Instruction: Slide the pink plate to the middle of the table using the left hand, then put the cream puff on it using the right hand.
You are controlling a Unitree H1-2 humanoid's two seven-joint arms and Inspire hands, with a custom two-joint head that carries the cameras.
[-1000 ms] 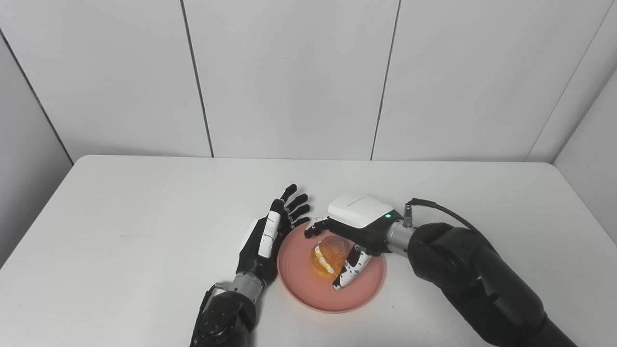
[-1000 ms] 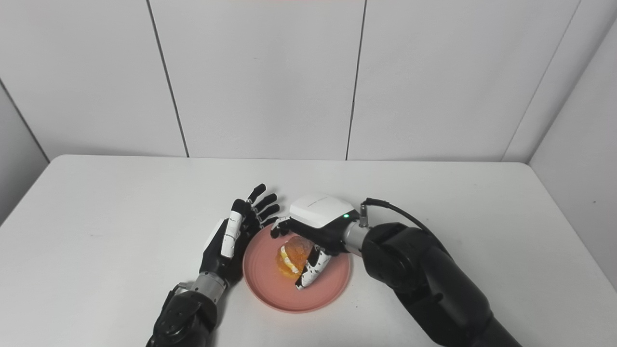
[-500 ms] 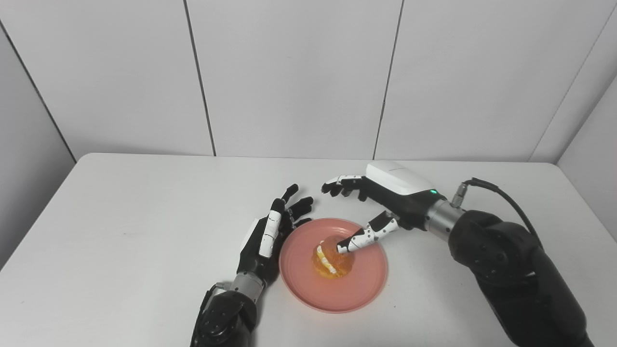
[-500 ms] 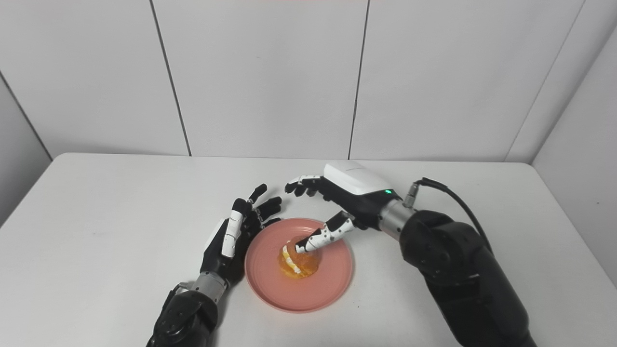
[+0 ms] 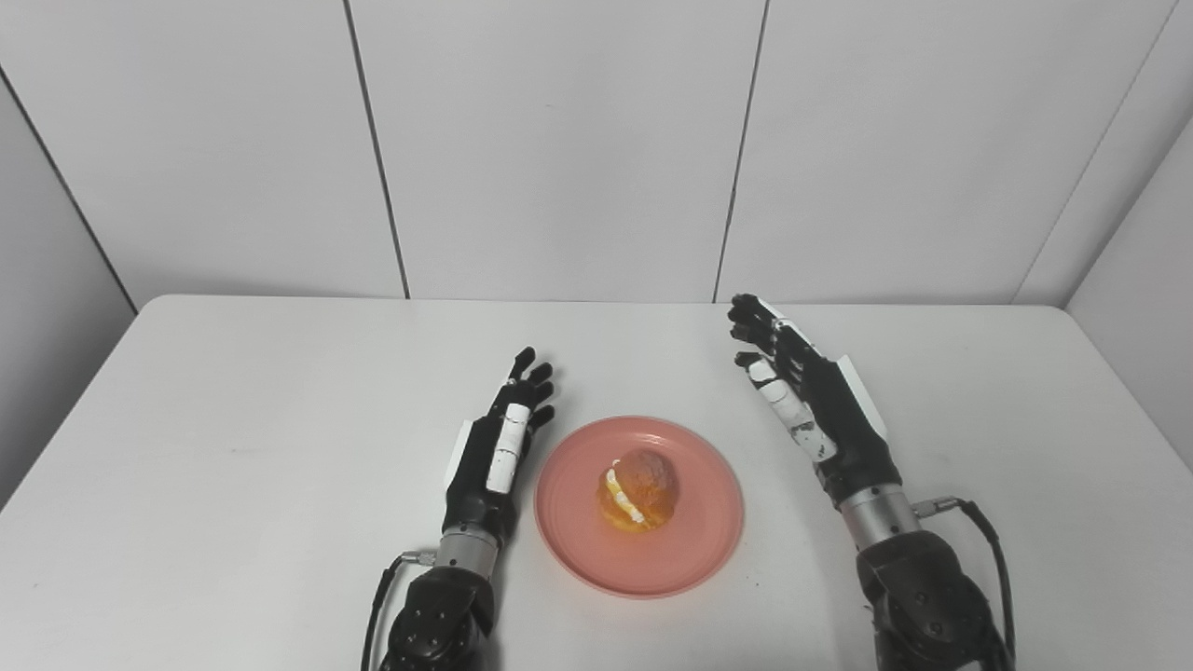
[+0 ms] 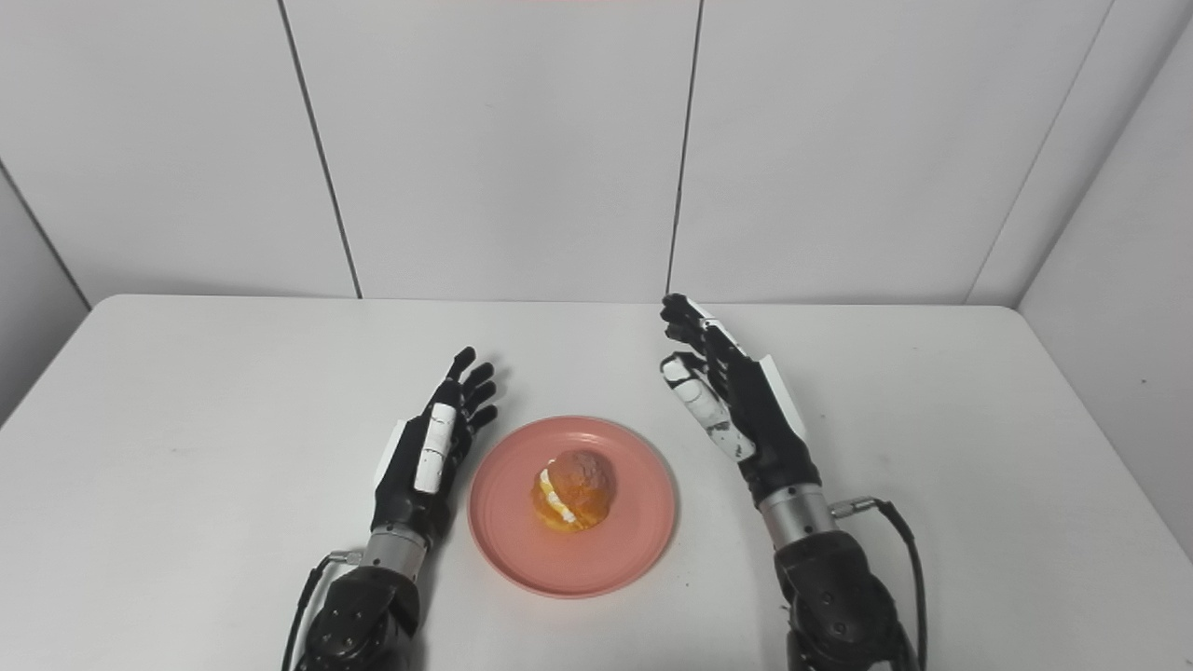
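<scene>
The pink plate (image 5: 694,550) lies on the white table near its middle front. The cream puff (image 5: 639,488), golden with a white cream line, sits in the plate's centre; it also shows in the right eye view (image 6: 573,490). My left hand (image 5: 499,449) is open with its fingers straight, just left of the plate and apart from its rim. My right hand (image 5: 809,407) is open and empty, fingers straight and pointing away, to the right of the plate and clear of it.
The white table (image 5: 233,438) has bare surface to the left, right and behind the plate. Grey wall panels (image 5: 559,140) close off the back and sides. A cable (image 5: 988,550) runs from my right wrist.
My right hand let go of the cream puff, lifted off the plate and drew back to the right, turning fingers forward. My left hand eased slightly away from the plate rim.
</scene>
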